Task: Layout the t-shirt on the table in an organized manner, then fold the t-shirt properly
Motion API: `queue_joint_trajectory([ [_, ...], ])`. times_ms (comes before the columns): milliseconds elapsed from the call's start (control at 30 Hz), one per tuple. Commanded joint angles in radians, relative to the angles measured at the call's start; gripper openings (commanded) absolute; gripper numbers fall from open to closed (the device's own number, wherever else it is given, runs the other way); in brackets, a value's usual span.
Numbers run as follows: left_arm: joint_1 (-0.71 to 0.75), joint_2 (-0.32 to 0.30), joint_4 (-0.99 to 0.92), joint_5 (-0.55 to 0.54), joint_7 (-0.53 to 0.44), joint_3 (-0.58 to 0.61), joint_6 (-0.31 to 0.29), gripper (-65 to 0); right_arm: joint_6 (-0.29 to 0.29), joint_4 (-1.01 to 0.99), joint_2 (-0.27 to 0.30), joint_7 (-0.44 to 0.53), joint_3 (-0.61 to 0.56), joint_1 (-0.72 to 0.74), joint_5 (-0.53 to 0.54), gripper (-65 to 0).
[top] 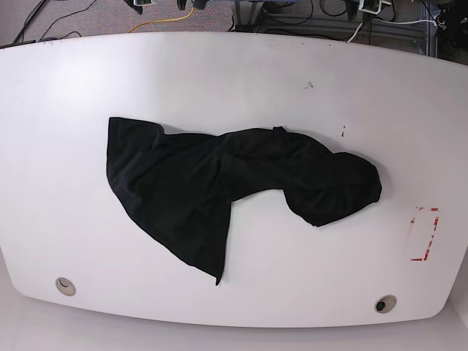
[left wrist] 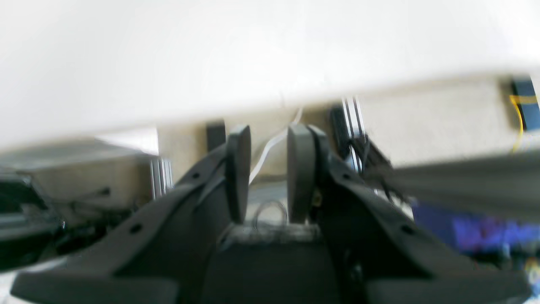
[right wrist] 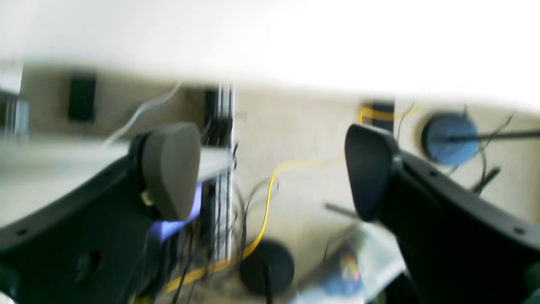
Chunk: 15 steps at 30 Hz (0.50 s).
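The black t-shirt [top: 219, 183] lies crumpled across the middle of the white table [top: 241, 80] in the base view. Its left part is spread into a wide flap, and its right part is bunched into a rounded lump. Only the tips of both grippers appear at the top edge of the base view. In the left wrist view my left gripper [left wrist: 269, 131] has its fingers a small way apart with nothing between them. The blurred table surface [left wrist: 211, 50] lies above it. My right gripper [right wrist: 270, 147] stands wide open and empty. The t-shirt is out of sight in both wrist views.
Two round metal grommets [top: 65, 286] [top: 385, 303] sit near the table's front edge. A red tape outline [top: 424, 234] marks the right side. Cables, a yellow cord [right wrist: 270, 190] and equipment stands lie on the floor past the table's edge.
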Motion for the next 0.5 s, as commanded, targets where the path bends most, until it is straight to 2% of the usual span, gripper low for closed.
queue_joint_trajectory([
  [0,-0.012,0.0,0.017,-0.002,-0.023,-0.003,0.002,-52.1,0.001,0.014,0.003,0.02,0.005,0.023,-0.001,-14.0],
  [300,-0.144,0.006,0.017,0.0,-0.023,-0.003,0.003,-51.9,0.001,0.014,0.008,0.02,0.006,0.175,-0.005,-14.0],
  [467,-0.217,0.006,0.017,0.0,-0.023,0.0,0.003,-51.8,0.001,0.013,0.054,-0.01,0.008,0.282,0.0,-13.6],
])
